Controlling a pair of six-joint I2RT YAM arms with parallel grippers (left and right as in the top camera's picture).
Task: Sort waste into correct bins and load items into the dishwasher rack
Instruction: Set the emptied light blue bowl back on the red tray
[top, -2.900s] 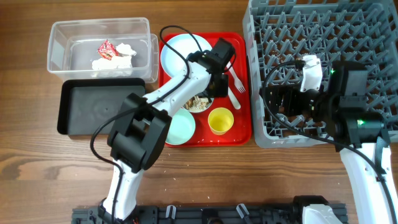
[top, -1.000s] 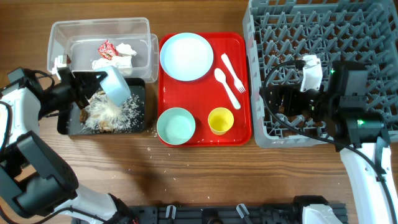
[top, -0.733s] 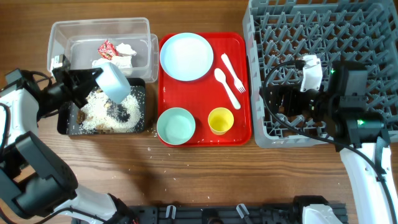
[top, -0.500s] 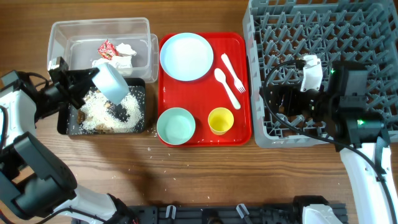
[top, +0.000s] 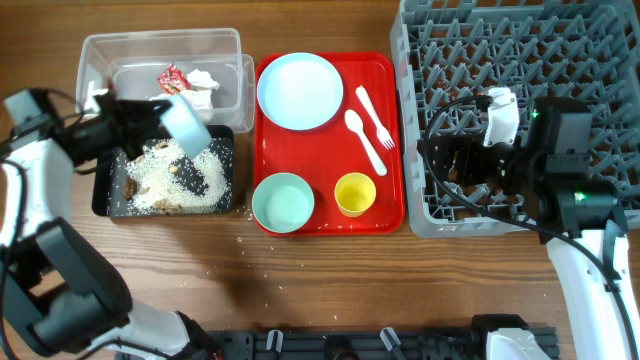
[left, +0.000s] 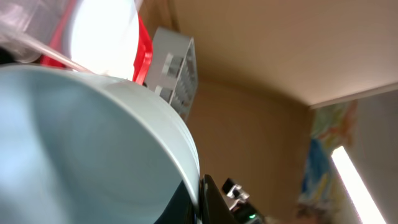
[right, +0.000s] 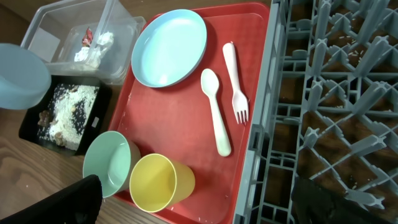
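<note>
My left gripper (top: 138, 112) is clamped on 1 pale blue-green bowl (top: 186, 122), tipped over the black tray (top: 104, 200) that holds the rice (top: 180, 175). The dishwasher rack (top: 470, 40) lies far to its right, past the red serving tray (top: 320, 150). The right gripper (top: 452, 165), spread and empty, hangs over the rack.

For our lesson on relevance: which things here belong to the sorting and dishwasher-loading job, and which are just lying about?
Job: tipped bowl, second bowl, plate, cup, fork, spoon, rack, clear tub, napkins, wrapper, black tray, rice.
Lying about: red serving tray, wooden table.
</note>
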